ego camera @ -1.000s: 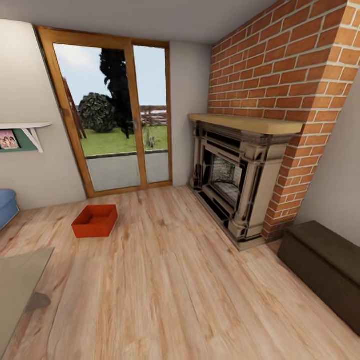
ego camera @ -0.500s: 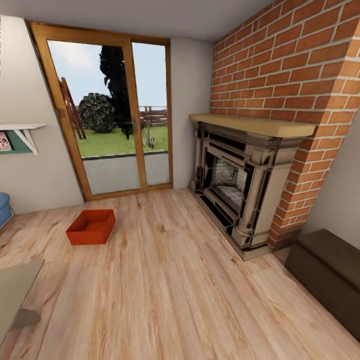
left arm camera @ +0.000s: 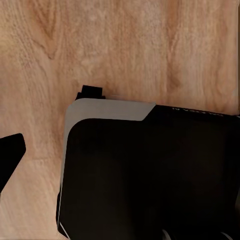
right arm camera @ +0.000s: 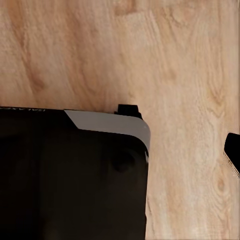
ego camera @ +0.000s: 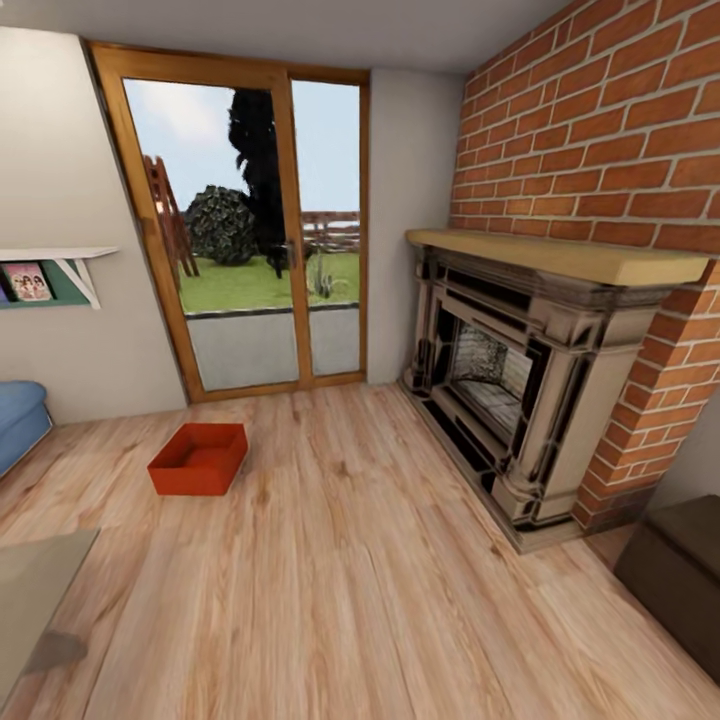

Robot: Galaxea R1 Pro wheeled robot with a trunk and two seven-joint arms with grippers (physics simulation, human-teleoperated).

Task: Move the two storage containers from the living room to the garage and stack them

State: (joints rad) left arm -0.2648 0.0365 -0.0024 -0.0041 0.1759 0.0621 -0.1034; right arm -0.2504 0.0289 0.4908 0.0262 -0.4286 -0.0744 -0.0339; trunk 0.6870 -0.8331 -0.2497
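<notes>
We see one orange-red box (ego camera: 200, 458) lying open-topped on the wood floor (ego camera: 360, 580) before the glass door (ego camera: 250, 220), its long axis running toward the door. Fireplace (ego camera: 510, 390) well apart. Our tools are open and empty.

Open plank floor (ego camera: 360, 590) lies around the box (ego camera: 199, 459), free on every side. The fireplace (ego camera: 520, 390) and dark cabinet (ego camera: 675, 570) hem the right; sofa (ego camera: 20, 420) and table (ego camera: 35, 590) edge the left.
</notes>
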